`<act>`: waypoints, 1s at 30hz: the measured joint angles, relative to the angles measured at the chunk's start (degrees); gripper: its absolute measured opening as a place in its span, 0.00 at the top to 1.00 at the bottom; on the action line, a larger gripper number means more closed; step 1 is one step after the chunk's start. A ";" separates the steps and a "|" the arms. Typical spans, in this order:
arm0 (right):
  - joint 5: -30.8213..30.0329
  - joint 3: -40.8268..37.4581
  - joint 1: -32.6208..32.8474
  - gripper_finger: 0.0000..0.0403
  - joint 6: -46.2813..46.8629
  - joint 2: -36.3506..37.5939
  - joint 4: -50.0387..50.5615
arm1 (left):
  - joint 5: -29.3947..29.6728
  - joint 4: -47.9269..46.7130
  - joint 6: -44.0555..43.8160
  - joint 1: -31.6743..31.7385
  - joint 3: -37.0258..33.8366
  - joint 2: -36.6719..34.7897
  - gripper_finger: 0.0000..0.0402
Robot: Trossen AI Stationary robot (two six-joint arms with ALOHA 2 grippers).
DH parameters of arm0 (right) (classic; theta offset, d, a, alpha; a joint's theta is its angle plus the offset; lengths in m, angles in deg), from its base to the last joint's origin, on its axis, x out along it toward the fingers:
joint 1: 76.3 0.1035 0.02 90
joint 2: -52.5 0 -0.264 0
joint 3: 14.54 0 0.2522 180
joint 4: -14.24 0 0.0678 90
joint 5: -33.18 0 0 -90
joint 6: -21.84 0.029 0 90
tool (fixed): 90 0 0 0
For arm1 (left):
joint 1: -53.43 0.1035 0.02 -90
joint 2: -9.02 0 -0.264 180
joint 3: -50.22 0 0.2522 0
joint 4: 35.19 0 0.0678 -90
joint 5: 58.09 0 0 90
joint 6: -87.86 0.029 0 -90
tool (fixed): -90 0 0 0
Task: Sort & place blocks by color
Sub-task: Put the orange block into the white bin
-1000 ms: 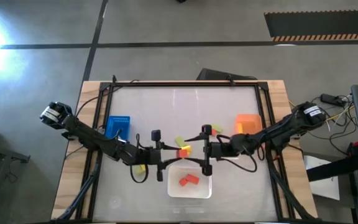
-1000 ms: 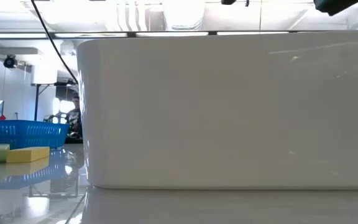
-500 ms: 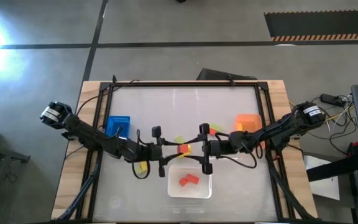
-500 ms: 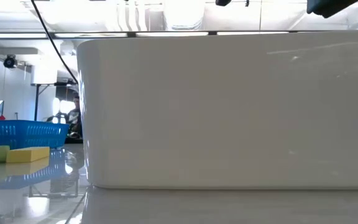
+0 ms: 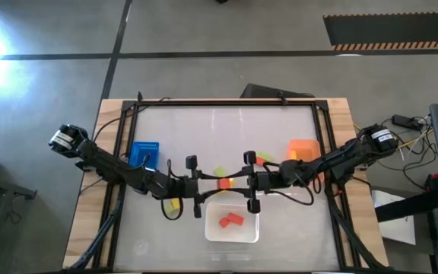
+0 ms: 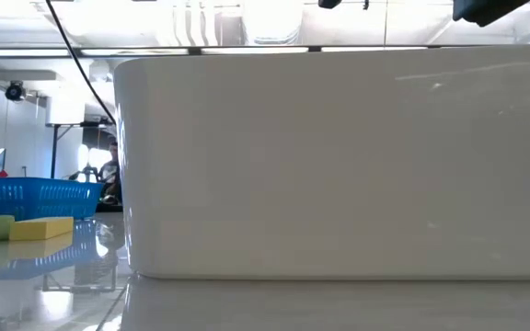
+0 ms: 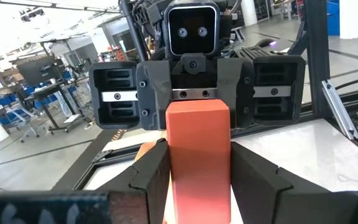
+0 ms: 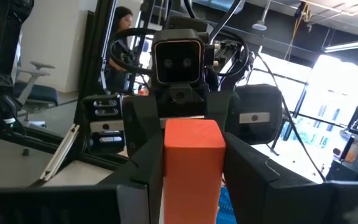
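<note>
Tabletop white tray holds two red blocks.

Table beyond white tray hidden.

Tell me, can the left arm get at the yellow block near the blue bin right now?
Probably not yet. The left gripper is shut on the orange block, also gripped by the right gripper. The yellow block lies uncovered beside the left arm.
</note>
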 joint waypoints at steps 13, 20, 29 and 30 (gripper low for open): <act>0.46 0.01 0.05 0.71 0.26 0.09 1.17 | 0.07 -1.38 -0.69 0.04 0.00 0.00 0.53; 0.51 0.04 0.09 0.71 0.42 1.12 3.59 | 0.40 -5.48 0.22 0.04 0.00 -0.63 0.36; -2.90 6.47 0.09 0.71 8.39 7.42 33.03 | 1.90 -21.15 -0.37 0.04 0.00 -7.02 0.33; -2.94 8.29 0.09 0.71 9.92 7.56 38.03 | 2.63 -23.47 -0.54 0.04 0.00 -8.27 0.33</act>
